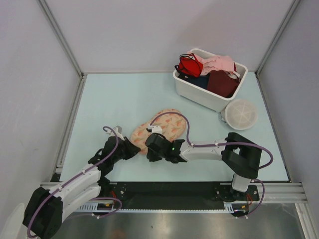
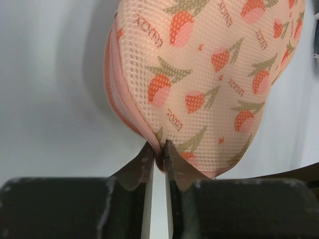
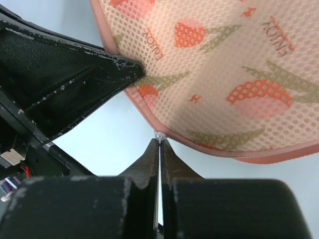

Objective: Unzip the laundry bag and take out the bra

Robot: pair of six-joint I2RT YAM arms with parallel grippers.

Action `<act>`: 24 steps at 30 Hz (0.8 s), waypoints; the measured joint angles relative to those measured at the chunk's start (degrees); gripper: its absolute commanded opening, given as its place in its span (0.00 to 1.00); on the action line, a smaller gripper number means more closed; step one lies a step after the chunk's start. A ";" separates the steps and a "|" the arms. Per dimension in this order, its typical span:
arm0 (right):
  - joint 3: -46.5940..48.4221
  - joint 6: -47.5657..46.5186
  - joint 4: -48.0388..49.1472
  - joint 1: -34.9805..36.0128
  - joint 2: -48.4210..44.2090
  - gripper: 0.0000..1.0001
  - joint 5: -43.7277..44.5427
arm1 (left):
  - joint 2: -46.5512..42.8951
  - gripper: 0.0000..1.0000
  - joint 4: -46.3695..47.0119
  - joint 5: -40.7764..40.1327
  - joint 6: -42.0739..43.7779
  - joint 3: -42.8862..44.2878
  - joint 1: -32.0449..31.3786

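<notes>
The left end effector [image 2: 158, 152] pinches the laundry bag [image 2: 209, 74] at its 8 o'clock end. The right end effector [image 3: 159, 147] is clamped on its zipper pull [image 3: 159, 135] near 7 o'clock.

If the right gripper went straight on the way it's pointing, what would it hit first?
The laundry bag. The right gripper has its shut tips at the small white zipper pull on the bag's pink-trimmed edge, so going straight on would likely push into that edge at once.

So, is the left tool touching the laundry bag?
Touching. The left wrist view shows the left tool shut on a fold at the lower edge of the laundry bag, with the fabric pinched between both fingertips.
</notes>
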 measured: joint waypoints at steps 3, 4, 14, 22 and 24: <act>0.00 -0.02 0.00 0.00 0.17 0.00 0.04 | 0.72 0.00 0.70 0.17 -0.17 0.11 0.00; 0.00 -0.02 0.00 0.00 0.20 0.00 0.07 | 1.05 0.00 0.92 0.24 -0.11 0.17 0.00; 0.00 -0.04 -0.07 0.00 0.22 0.00 0.55 | 2.49 0.00 0.96 0.26 0.35 1.22 0.00; -0.13 0.02 -0.17 -0.22 0.15 0.00 1.31 | 2.64 0.00 0.37 -0.87 1.18 1.90 0.00; -0.90 0.09 -0.22 -0.52 -0.44 0.00 1.64 | 2.56 0.00 -0.04 -1.40 1.31 2.08 0.00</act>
